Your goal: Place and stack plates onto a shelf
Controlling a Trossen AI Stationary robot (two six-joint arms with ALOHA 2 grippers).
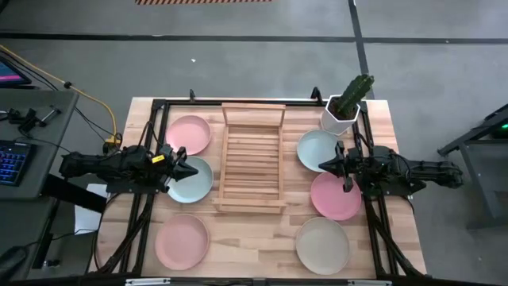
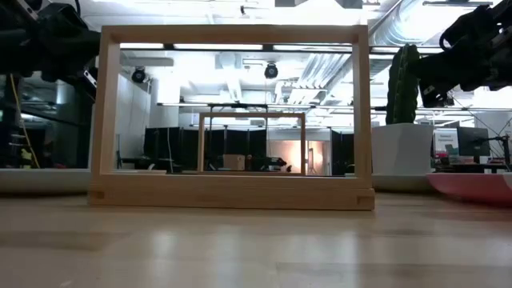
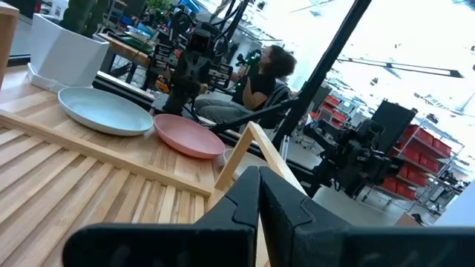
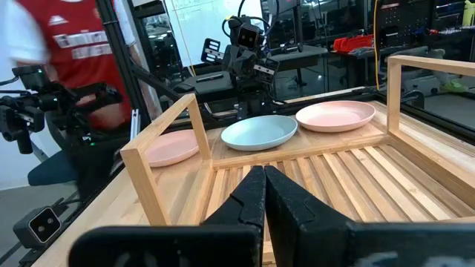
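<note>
I see six plates lying flat on the table, none on the shelf (image 1: 252,157), a pale slatted wood rack with raised side rails at table centre. Nearest me: a pink plate (image 1: 181,241) at 7 o'clock of the shelf and the cream plate (image 1: 322,245) at 5 o'clock. Mid-table: a blue-green plate (image 1: 193,181) at 9 o'clock, partly hidden under the left gripper (image 1: 190,170), and a pink plate (image 1: 333,197) at 3 o'clock, partly under the right gripper (image 1: 324,166). Farthest: a pink plate (image 1: 189,134) at 10 o'clock, a blue-green plate (image 1: 316,150) at 2 o'clock. Both grippers are closed, empty, fingers pressed together. A potted cactus (image 1: 347,104) stands at 1 o'clock. In the low view, plates are barely discernible.
</note>
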